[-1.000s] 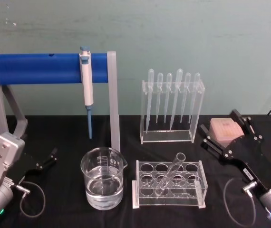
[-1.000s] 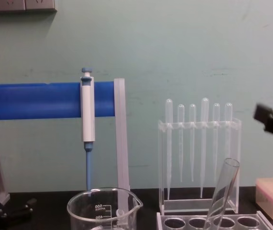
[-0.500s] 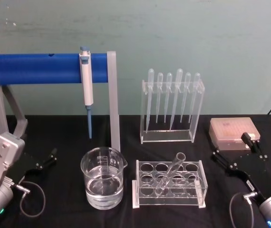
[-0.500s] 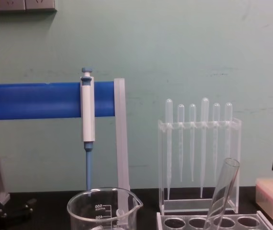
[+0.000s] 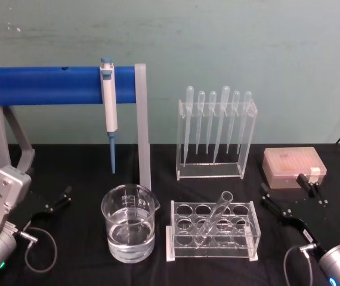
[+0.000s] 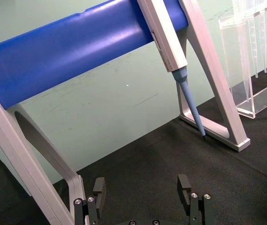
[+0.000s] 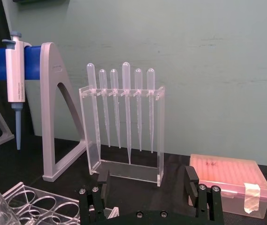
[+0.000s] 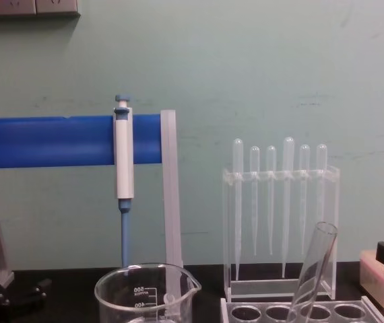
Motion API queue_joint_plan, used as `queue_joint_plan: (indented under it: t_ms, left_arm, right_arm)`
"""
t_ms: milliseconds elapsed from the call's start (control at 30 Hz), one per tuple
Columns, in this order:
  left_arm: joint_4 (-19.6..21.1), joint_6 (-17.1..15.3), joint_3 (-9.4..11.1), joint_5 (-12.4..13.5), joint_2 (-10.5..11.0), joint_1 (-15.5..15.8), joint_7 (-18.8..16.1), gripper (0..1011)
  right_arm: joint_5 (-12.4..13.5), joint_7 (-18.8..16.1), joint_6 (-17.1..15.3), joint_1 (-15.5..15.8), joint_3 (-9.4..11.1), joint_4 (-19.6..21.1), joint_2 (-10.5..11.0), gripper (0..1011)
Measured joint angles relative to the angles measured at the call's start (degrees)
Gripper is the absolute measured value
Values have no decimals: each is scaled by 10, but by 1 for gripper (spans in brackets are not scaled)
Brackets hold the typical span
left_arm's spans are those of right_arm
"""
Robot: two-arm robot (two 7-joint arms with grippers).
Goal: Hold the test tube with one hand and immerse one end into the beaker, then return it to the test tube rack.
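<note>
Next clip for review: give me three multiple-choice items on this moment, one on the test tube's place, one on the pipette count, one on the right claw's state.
1. The test tube is:
A. leaning in the clear rack
B. inside the beaker
C. held by a claw

2. Pipettes in the stand:
A. four
B. six
C. eight

3. The right claw is:
A. shut on the tube
B. open, holding nothing
C. dipping into the beaker

Key: 1 A, the tube slants out of a rack hole; 2 B, six bulbs show; 3 B, its jaws stand apart beside the pink box.

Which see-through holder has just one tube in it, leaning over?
The low rack beside the beaker: one test tube leans there. The tall stand holds six upright pipettes.
</note>
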State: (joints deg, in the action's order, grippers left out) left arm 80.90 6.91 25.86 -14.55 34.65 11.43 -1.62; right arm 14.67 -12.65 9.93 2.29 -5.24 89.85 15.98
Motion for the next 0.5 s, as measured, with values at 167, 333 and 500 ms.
queue_joint_plan:
  t_ms: [167,333,500]
  left_arm:
    - [0,0,0,0,0,0,0,1000]
    - [0,0,0,0,0,0,0,1000]
    - [0,0,0,0,0,0,0,1000]
  right_arm:
    - [0,0,0,1,0,2,1,1002]
    - [0,0,1,1,-1,3,1,1002]
    - [0,1,2,2,-1,4,1,1002]
